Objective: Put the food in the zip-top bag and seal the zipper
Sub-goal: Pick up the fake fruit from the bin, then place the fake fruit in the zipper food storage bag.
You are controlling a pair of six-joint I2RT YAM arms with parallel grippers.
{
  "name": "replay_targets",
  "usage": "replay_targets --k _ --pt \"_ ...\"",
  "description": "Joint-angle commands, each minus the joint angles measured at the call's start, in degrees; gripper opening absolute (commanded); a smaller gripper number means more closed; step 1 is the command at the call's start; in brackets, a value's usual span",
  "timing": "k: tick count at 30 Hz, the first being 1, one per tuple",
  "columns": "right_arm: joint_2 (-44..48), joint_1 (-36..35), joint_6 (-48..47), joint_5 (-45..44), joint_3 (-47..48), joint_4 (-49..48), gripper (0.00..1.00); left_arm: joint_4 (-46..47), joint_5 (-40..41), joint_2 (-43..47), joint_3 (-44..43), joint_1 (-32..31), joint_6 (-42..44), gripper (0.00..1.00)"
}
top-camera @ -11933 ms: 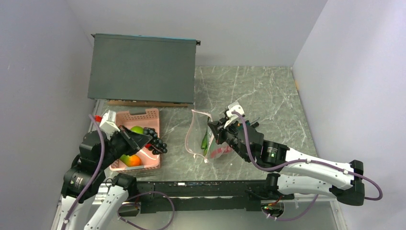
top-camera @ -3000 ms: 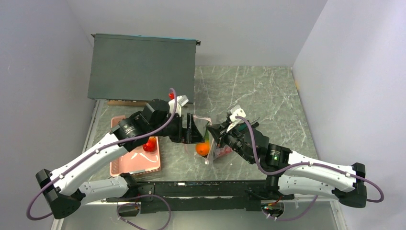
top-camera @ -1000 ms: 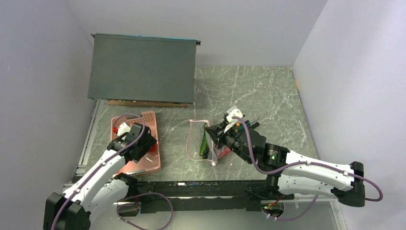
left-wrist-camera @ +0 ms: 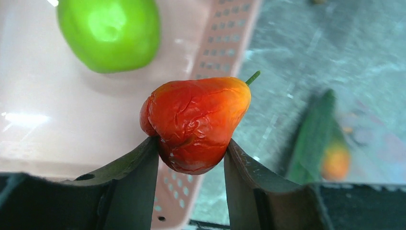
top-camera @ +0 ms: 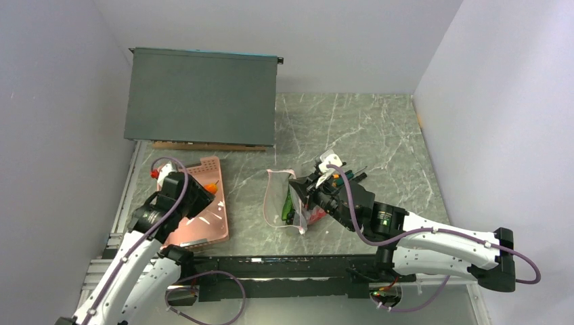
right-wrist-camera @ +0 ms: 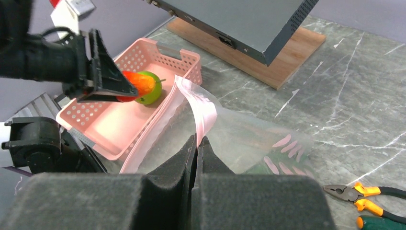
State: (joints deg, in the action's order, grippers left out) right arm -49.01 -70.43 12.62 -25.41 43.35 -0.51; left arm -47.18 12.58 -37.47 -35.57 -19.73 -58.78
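My left gripper (left-wrist-camera: pixel 191 148) is shut on the red-orange fruit (left-wrist-camera: pixel 196 122) and holds it above the pink basket's right edge; it also shows in the top view (top-camera: pixel 203 196) and right wrist view (right-wrist-camera: pixel 136 82). A green apple (left-wrist-camera: pixel 110 31) lies in the basket. My right gripper (right-wrist-camera: pixel 197 143) is shut on the pink zipper strip (right-wrist-camera: pixel 203 112) of the clear zip-top bag (top-camera: pixel 288 200), holding its mouth up. Long green pods (top-camera: pixel 288 202) and an orange-green fruit (left-wrist-camera: pixel 335 160) lie inside the bag.
The pink slotted basket (top-camera: pixel 196 233) stands at the front left. A dark box (top-camera: pixel 200 95) on a wooden board sits at the back left. Orange- and black-handled pliers (right-wrist-camera: pixel 368 196) lie right of the bag.
Over the earlier frames my left gripper dropped grapes and another fruit into the bag, went back to the basket, and has now lifted the red-orange fruit. The right gripper has kept hold of the bag.
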Motion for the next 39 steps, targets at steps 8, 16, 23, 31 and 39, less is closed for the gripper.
replay_targets --k 8,16,23,31,39 --pt "-0.11 -0.31 0.32 0.03 1.47 -3.84 0.00 6.78 -38.03 2.38 -9.50 0.07 7.89 0.10" --pt "-0.96 -0.24 0.39 -0.47 1.75 -3.57 0.00 17.61 -42.12 -0.13 -12.14 -9.92 6.14 0.10" --pt "-1.73 -0.23 0.38 -1.17 1.91 -3.62 0.00 10.01 -32.19 -8.18 -23.91 -21.48 12.27 0.12" --pt "-0.98 -0.23 0.13 -1.85 1.46 -4.07 0.00 1.41 -23.72 -14.64 -31.24 -26.68 12.92 0.11" --pt "-0.34 -0.23 0.37 -2.15 1.22 -4.08 0.00 -12.93 -12.76 -23.16 -37.80 -30.77 11.84 0.14"
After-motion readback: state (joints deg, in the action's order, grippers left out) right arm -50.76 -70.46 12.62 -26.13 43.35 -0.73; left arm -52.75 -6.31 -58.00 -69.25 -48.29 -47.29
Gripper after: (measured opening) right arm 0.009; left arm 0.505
